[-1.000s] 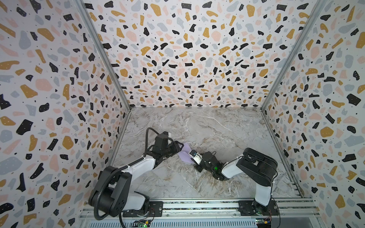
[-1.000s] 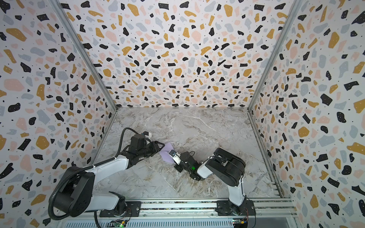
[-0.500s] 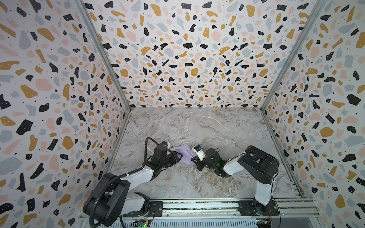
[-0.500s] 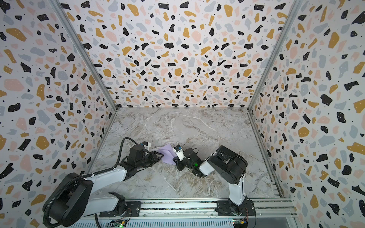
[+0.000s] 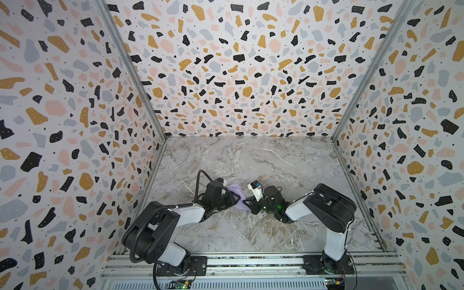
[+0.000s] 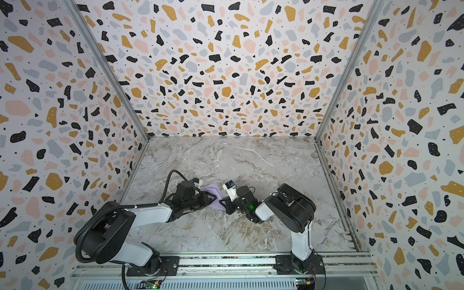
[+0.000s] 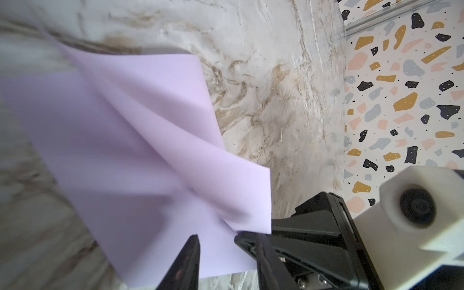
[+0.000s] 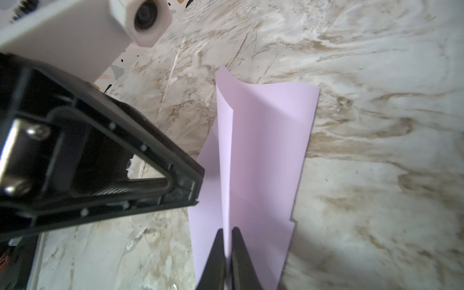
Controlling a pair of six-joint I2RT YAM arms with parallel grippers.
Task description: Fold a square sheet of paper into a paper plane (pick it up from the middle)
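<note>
The sheet of paper (image 5: 237, 191) is sitting near the front middle of the desk (image 5: 251, 160), between the heads of the two arms, with one fold standing up as a ridge. The right jaws are clamping this ridge, closed tight on the paper with no gap showing in the right wrist view. The left jaws are standing partly apart with an edge of the sheet of paper (image 7: 130, 150) running between them, so they are open and not clamping it. The step in hand is judged to be taking a second hold for pressing a crease. The right jaws should be holding the ridge firm while the left jaws are lining up square to the fold, closing only once the layers are lying flush, since thin paper is creasing and tearing easily. In both top views the arm heads are covering much of the sheet, so its folded outline is hard to read. Part of the paper is blurring in the left wrist view, and whether its lower edge is touching the desk cannot be told
</note>
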